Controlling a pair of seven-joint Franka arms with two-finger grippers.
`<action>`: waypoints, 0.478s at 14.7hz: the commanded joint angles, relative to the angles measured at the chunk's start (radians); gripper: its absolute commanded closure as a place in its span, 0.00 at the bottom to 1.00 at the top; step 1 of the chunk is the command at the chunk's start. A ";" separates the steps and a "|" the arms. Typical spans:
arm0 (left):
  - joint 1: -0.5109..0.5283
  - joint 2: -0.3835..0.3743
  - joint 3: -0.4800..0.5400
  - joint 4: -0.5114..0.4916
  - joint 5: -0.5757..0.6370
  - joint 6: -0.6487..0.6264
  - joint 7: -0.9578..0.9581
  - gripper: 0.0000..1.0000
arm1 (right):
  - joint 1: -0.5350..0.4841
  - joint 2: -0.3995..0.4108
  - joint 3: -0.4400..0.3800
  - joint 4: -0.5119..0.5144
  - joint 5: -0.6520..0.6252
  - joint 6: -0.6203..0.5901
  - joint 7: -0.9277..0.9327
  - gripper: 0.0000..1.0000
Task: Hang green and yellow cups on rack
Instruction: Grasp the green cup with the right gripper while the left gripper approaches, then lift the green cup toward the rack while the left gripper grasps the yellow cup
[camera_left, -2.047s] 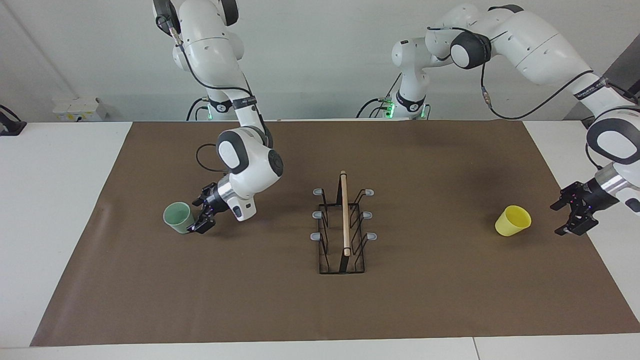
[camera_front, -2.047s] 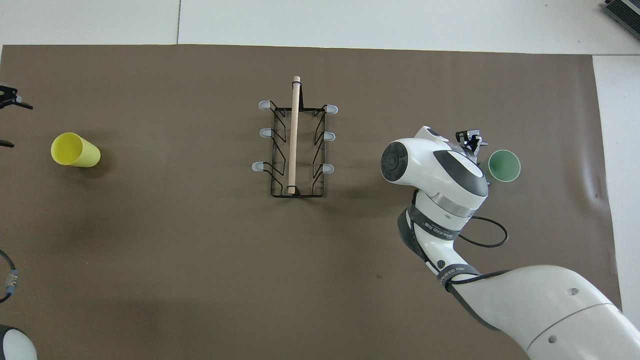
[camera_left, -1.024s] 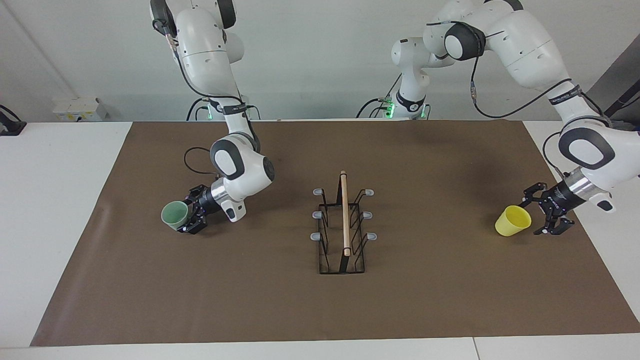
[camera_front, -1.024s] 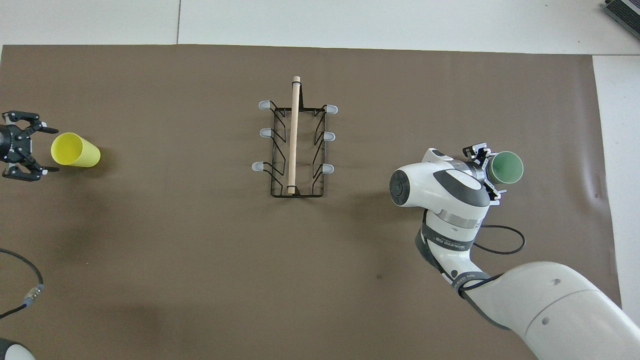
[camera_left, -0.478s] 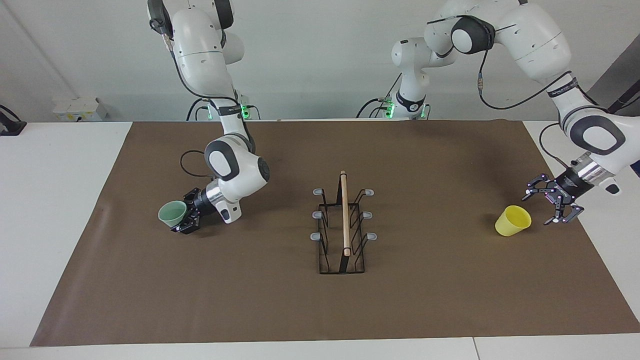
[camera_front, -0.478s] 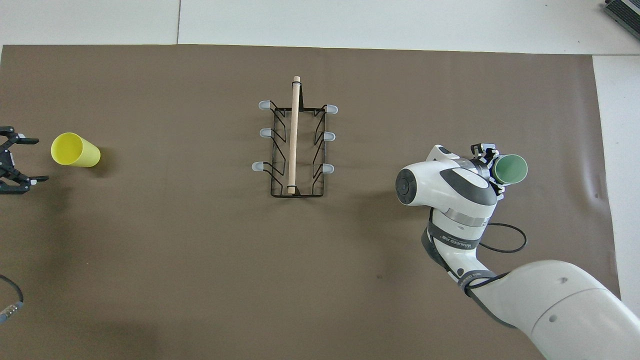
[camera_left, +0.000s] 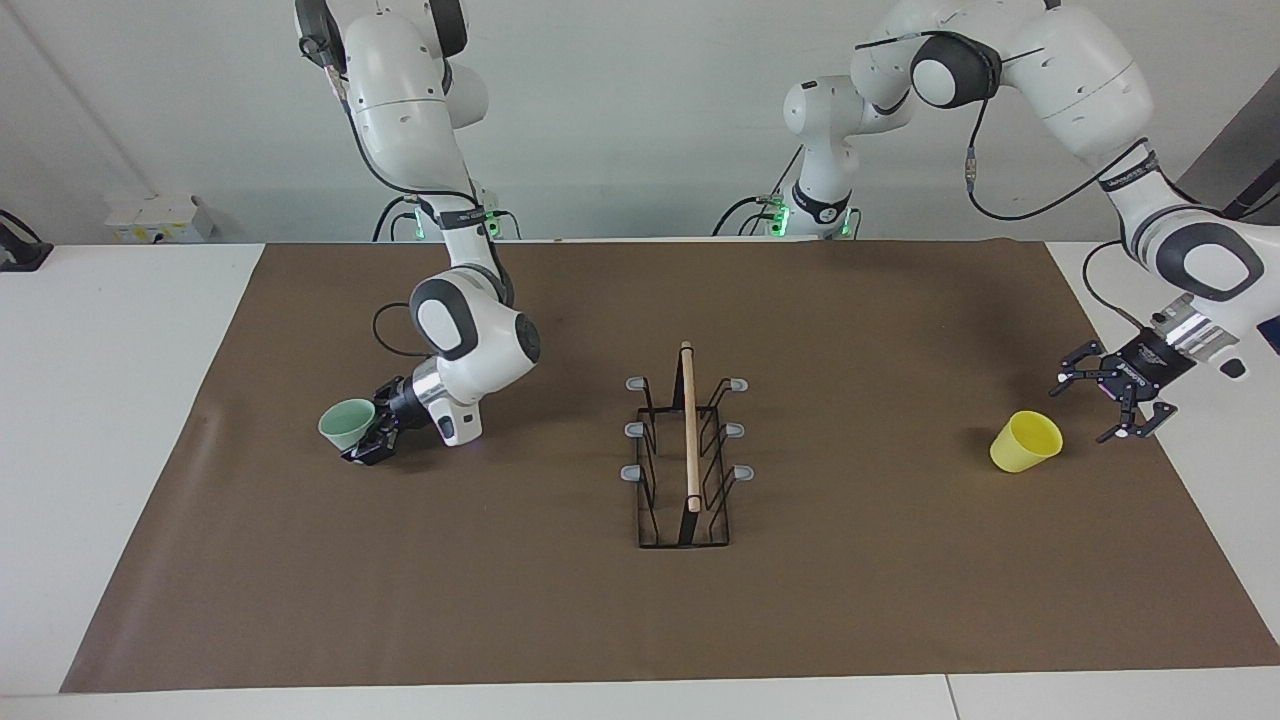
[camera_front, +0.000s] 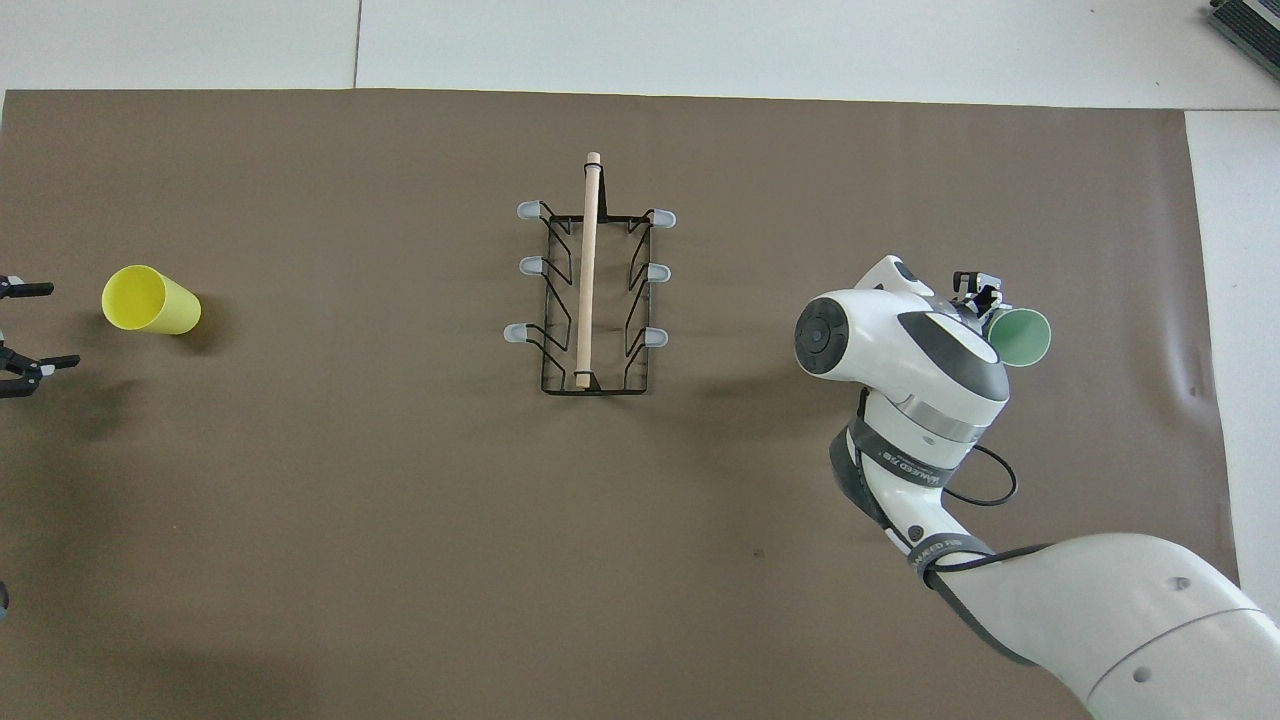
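The right gripper (camera_left: 368, 440) is clamped on the green cup (camera_left: 345, 423). Its fingers grip the cup's body from opposite sides. The cup sticks out from the claw toward the right arm's end of the table, with its mouth tipped up and away from the fingers. I judge the side grip is chosen to leave the open mouth free, so the cup can later be slipped upside down over a prong. Whether the cup's base has cleared the brown mat (camera_left: 600, 620) I cannot tell.

The rack (camera_left: 689, 430) stands well apart from this claw, toward the middle of the mat. Its wooden rod runs along the top and its grey-tipped prongs stick out on both sides. All of them are bare, so neither cup is hung yet. Set between the two arms, the rack looks reachable by either one.

The yellow cup (camera_left: 1025, 442) sits on the mat just beside the left gripper (camera_left: 1098, 402), on the claw's rack-ward side, and seems to stand mouth up. That claw hovers over the mat's edge with its fingers spread wide. It holds nothing and does not touch the cup. Its open jaws face the cup, which reads as lining up for a side grip.

A dark band on the right arm's forearm (camera_front: 890, 465) carries pale lettering, as does one on the left arm (camera_left: 1125, 178). Neither can be read, and the cups and rack show no labels.
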 joint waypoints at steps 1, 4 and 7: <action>0.091 0.059 -0.082 0.043 -0.070 -0.027 0.012 0.00 | -0.041 -0.070 0.015 0.004 0.137 -0.002 -0.055 1.00; 0.093 0.053 -0.102 -0.017 -0.146 -0.022 0.065 0.00 | -0.057 -0.117 0.015 0.007 0.277 0.057 -0.076 1.00; 0.078 0.009 -0.102 -0.159 -0.272 -0.022 0.180 0.00 | -0.049 -0.133 0.015 0.056 0.468 0.059 -0.115 1.00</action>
